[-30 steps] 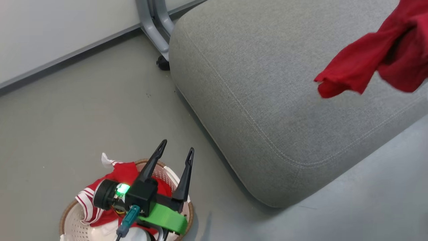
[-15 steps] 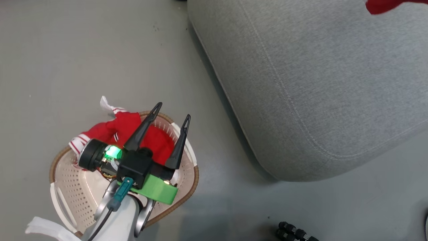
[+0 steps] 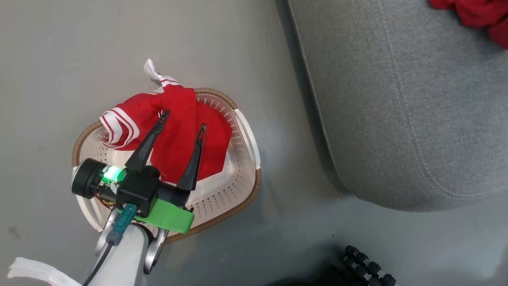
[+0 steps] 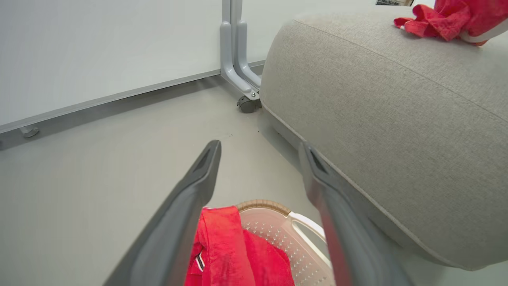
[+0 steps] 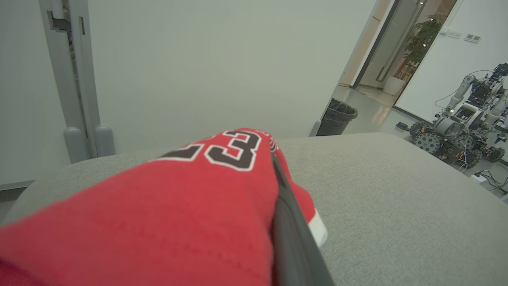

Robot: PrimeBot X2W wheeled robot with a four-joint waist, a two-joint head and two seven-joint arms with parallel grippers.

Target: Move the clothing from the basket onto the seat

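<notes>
Biggest of all, a wide grey cloth seat with round corners (image 3: 397,99). Resting on top of the seat, a crumpled red jersey with a dark number (image 5: 178,206), pinched in the right gripper (image 5: 278,186), closed tight on it. On the floor just beside the seat, a small cream plastic basket full of little holes, with a brown rim (image 3: 246,186). Inside, in the back half, a red top with white stripes (image 3: 182,135). Lying long and thin, running about the same way as the seat's side. White tail end poking out over the rim, striped sleeve bent off to the side away from the seat. Right above it, the left gripper (image 3: 183,120), spread wide, holding nothing, tips pointing along the top's long way. Could go wrong like this: grabbing just a thin fold and dropping the top on the floor short of the seat; hooking the rim and tipping the light basket; letting go of the jersey too near the seat's edge and seeing it slide off.
</notes>
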